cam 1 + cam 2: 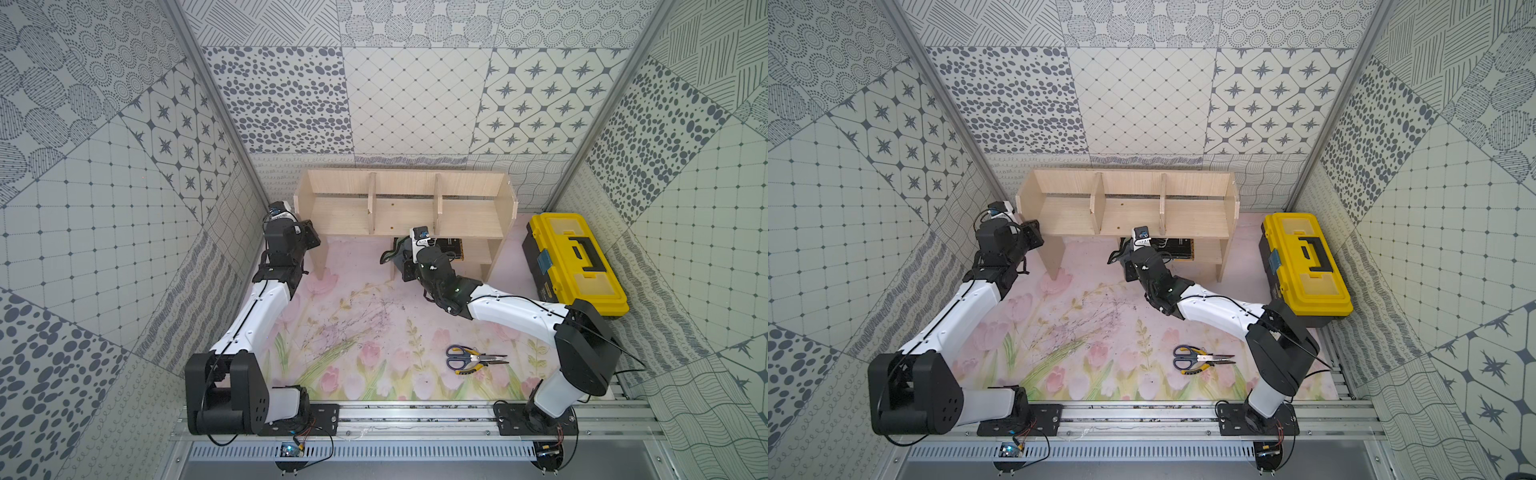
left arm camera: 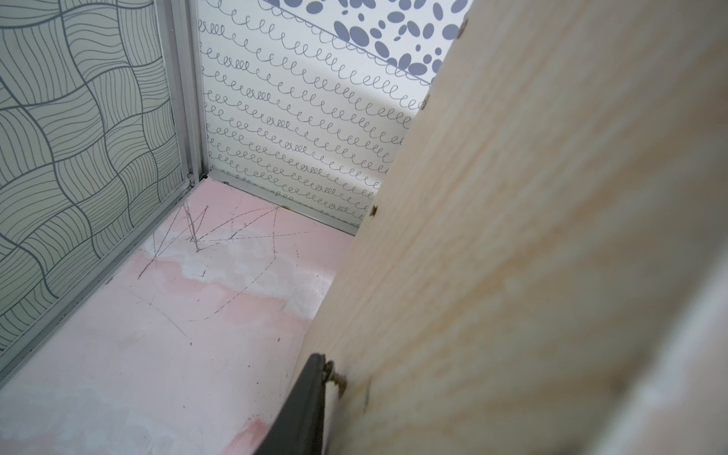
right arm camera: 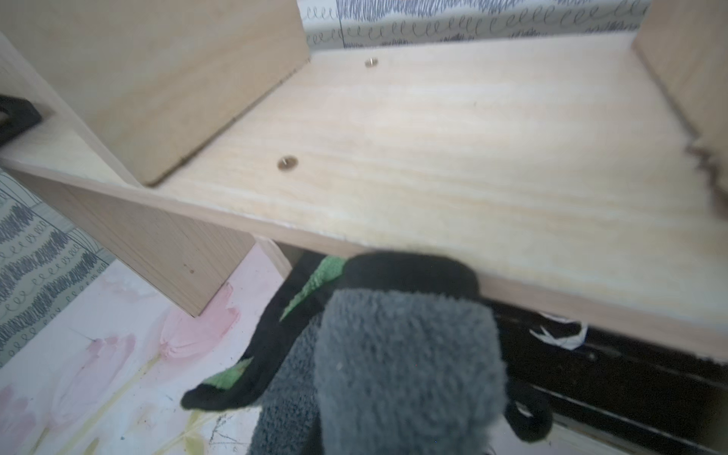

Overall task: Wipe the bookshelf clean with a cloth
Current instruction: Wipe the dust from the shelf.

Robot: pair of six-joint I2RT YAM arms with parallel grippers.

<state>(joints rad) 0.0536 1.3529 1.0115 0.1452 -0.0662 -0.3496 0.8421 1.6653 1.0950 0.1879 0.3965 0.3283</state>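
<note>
Right claw: your right gripper [image 1: 406,261] is clamped on the cloth [image 3: 405,354], which drapes over it grey face out, with green showing at the folds.
Cloth: it is bunched at the front lip of the middle bay of the bookshelf [image 1: 399,212].
Left claw: your left gripper [image 1: 309,236] is at the left side panel. One finger [image 2: 307,405] lies against the outer face and the other is hidden, so you cannot tell its grip.
Around: the yellow toolbox [image 1: 577,262] stands right of the shelf, and the scissors [image 1: 465,357] lie well apart.
</note>
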